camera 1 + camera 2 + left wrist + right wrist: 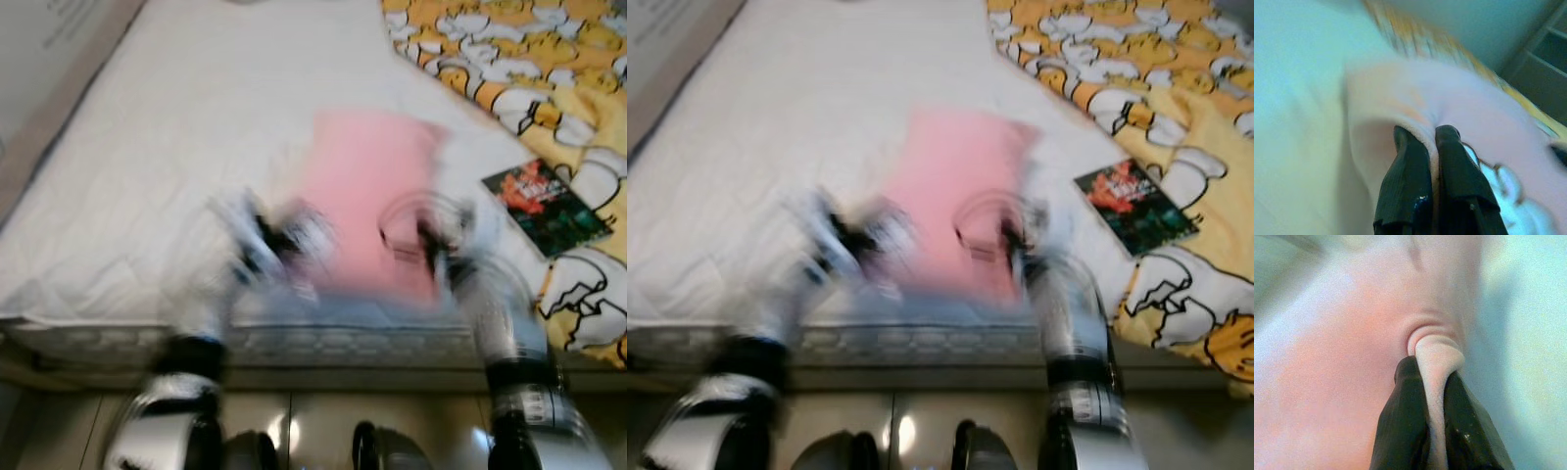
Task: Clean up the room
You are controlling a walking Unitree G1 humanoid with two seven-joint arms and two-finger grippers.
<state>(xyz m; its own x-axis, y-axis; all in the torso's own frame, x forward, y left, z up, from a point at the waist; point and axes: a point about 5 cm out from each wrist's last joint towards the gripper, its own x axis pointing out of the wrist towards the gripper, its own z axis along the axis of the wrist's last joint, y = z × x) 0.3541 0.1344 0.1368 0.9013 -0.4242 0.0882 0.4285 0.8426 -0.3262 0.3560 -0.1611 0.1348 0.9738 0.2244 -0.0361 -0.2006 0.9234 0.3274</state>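
Note:
A pink pillow [372,201] lies on the white mattress [176,137], near its front edge. Both arms are blurred with motion at the pillow's near corners. My left gripper [1427,134] is shut on a pinched fold of the pink pillow [1459,103] at its near left corner. On the near right edge my right gripper [1430,369] is shut too, with a ridge of the pink pillow [1342,357] squeezed between its black fingers [1405,411].
A dark book [547,208] lies on the mattress to the right of the pillow. A yellow blanket with a white cartoon pattern [529,59] covers the bed's right side. The bed's front edge [323,343] runs just before my arms. A board [49,59] lines the left side.

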